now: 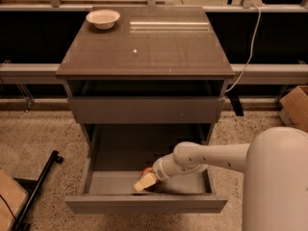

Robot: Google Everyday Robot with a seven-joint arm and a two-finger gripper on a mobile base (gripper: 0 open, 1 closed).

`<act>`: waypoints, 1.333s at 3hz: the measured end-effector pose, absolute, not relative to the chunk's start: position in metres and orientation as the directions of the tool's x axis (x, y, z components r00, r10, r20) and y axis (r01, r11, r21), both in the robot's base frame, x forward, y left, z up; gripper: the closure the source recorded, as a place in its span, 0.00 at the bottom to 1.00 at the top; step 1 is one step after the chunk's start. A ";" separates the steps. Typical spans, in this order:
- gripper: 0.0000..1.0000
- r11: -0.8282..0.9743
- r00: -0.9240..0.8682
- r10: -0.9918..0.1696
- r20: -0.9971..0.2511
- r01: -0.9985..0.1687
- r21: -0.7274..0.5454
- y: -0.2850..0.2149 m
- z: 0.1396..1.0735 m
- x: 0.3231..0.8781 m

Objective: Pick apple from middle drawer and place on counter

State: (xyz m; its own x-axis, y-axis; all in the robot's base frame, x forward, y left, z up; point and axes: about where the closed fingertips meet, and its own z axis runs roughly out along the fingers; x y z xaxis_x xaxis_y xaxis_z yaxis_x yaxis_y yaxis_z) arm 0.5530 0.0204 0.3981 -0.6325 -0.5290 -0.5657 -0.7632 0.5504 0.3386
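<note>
The apple (146, 170) lies inside the middle drawer (110, 183), on the tray floor a little right of its centre and nearer the front panel than the back. Only a small red sliver of it shows, since the gripper (143, 183) covers most of it from the front. The gripper is a pale tan piece, down in the tray and angled toward the drawer's front left, touching or just over the apple. Whether it is closed on the fruit or merely resting against it, I cannot tell.

The white arm (207, 157) reaches in from the right, over the drawer's right wall, and joins the large rounded white body (276, 182) in the lower right corner. The middle drawer is pulled well out; its plain grey front panel has no handle. Above it sits the closed grey drawer panel (144, 109), also plain.

The counter (159, 47) is the glossy brownish-grey slab on top, slightly overhanging the cabinet sides, with a streak of reflected light near its back edge. A white bowl (103, 18) stands at its back left corner, well apart from the apple.

Around the cabinet lies speckled floor (38, 134). A white cable (248, 57) hangs beside the counter's right edge, a cardboard box (296, 107) sits at far right, and a black bar (38, 186) lies at lower left.
</note>
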 end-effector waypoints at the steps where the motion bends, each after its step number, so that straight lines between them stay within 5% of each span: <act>1: 0.13 0.576 -0.646 -0.540 -0.540 -0.751 0.324 0.018 0.390 0.551; 4: 0.86 0.612 -0.659 -0.542 -0.521 -0.734 0.293 0.013 0.386 0.555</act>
State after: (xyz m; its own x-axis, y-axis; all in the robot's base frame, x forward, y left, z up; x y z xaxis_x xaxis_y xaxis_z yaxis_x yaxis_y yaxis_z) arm 0.5548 0.0132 0.3861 -0.6594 -0.5417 -0.5212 -0.7344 0.6124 0.2927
